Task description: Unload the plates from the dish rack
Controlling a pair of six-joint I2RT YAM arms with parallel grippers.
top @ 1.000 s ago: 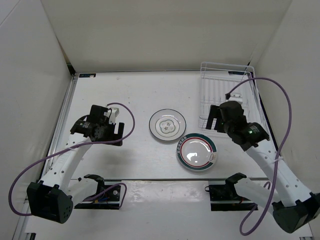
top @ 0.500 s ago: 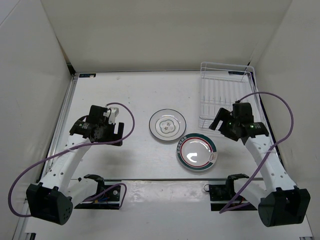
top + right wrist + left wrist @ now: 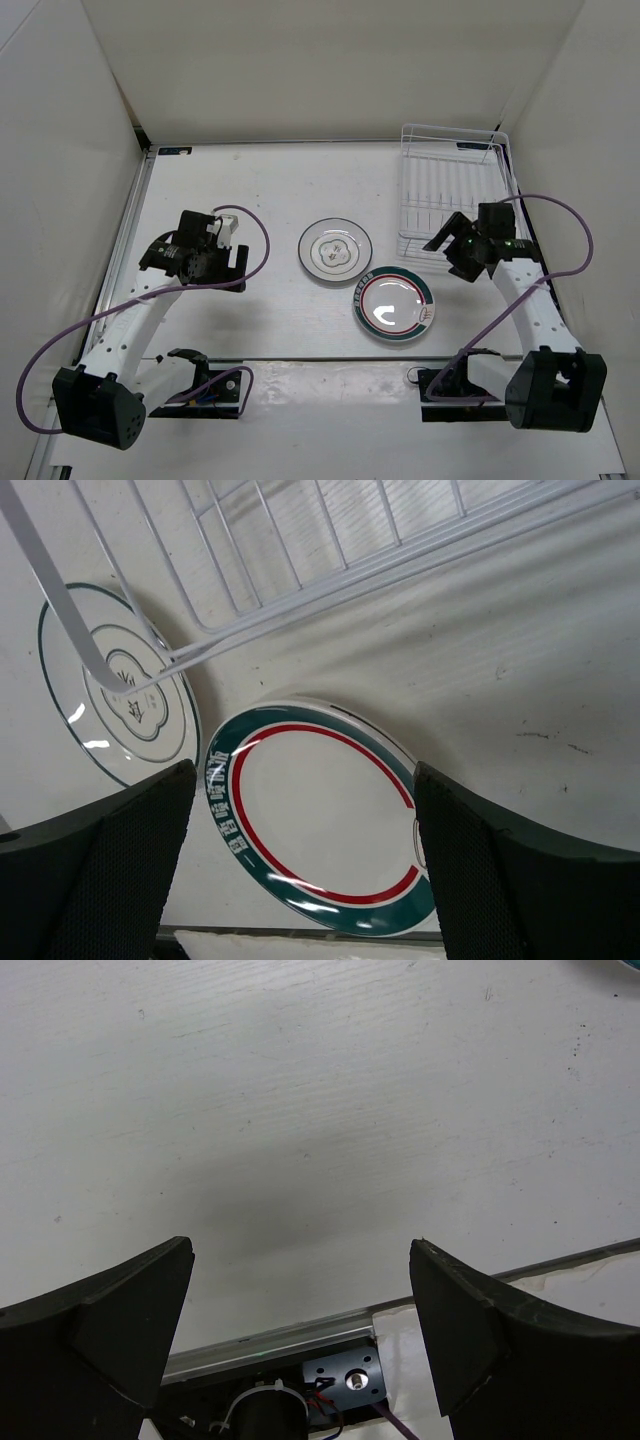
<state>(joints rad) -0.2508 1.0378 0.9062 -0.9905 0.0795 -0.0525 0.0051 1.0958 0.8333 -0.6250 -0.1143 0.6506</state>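
1. As far as visible, no plates left among the dividers of dish rack [image 3: 440,190], upper right of overhead frame (near corner partly hidden behind right arm [image 3: 528,305]).
2. Plain plate with flower centre [image 3: 335,251]: flat on table [image 3: 260,190], middle of frame, clear of rack. Unloaded.
3. Green-rimmed plate with red ring [image 3: 394,305]: flat on table, lower right of the first, just beside it (touching or not, cannot tell). Unloaded.
4. Right gripper [image 3: 303,768]: jaws spread wide, nothing held, hovering above rack's near corner and green-rimmed plate.
5. Left gripper [image 3: 300,1248]: jaws wide apart, nothing held, over bare table at left.
6. Judged: unloading apparently complete; at most arm retreat outstanding.
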